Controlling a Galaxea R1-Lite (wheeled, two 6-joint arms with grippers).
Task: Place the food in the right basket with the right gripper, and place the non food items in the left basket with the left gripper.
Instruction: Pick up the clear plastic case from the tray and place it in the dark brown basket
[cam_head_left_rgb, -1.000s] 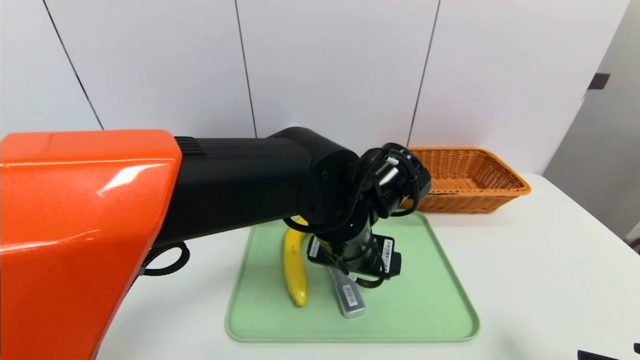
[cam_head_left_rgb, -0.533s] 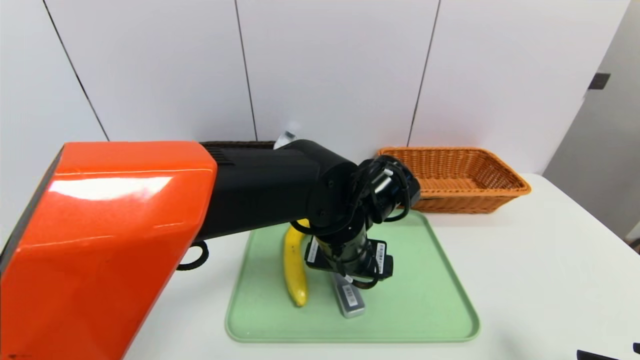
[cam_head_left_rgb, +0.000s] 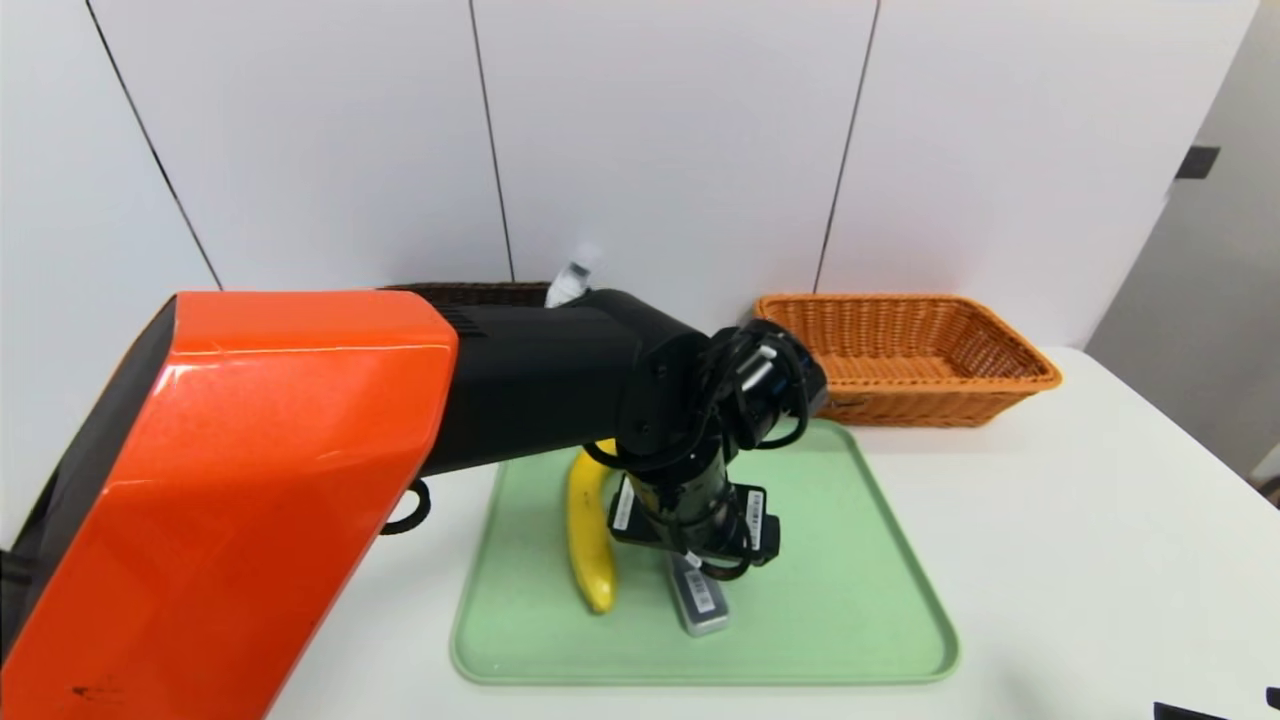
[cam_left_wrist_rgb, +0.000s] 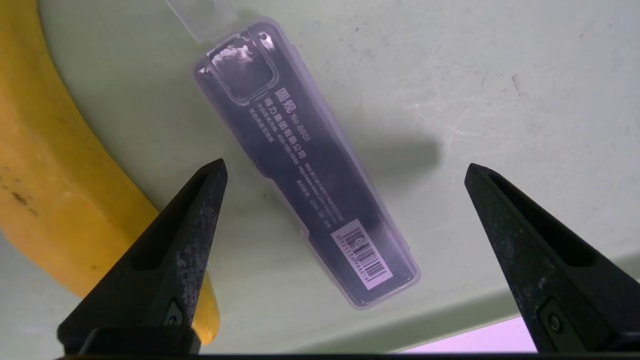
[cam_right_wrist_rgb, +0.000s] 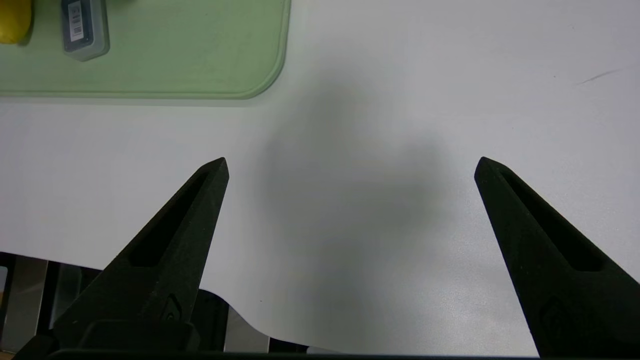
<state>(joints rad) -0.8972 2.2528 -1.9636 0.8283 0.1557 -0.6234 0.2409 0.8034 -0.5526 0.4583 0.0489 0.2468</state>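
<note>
The yellow banana (cam_head_left_rgb: 588, 530) and the slim grey case (cam_head_left_rgb: 702, 600) with its barcode lie side by side on the green tray (cam_head_left_rgb: 850, 600). My left gripper (cam_left_wrist_rgb: 345, 165) hangs open just above the case (cam_left_wrist_rgb: 300, 150), one finger on each side of it and one finger close to the banana (cam_left_wrist_rgb: 60, 150). The orange basket (cam_head_left_rgb: 930, 350) stands empty at the back right. Only the rim of the dark basket (cam_head_left_rgb: 480, 292) shows behind my left arm, with the white bottle's top (cam_head_left_rgb: 570, 283) poking up there. The glass cup is hidden. My right gripper (cam_right_wrist_rgb: 350, 160) is open over bare table near the front edge.
The white table (cam_head_left_rgb: 1080, 520) extends right of the tray. My large orange left arm segment (cam_head_left_rgb: 240, 480) blocks the left side of the head view. The table's front edge (cam_right_wrist_rgb: 240, 320) runs just under my right gripper.
My left arm has swung its orange segment further right, and its gripper has come down closer over the grey case. The banana, case and right gripper have not moved.
</note>
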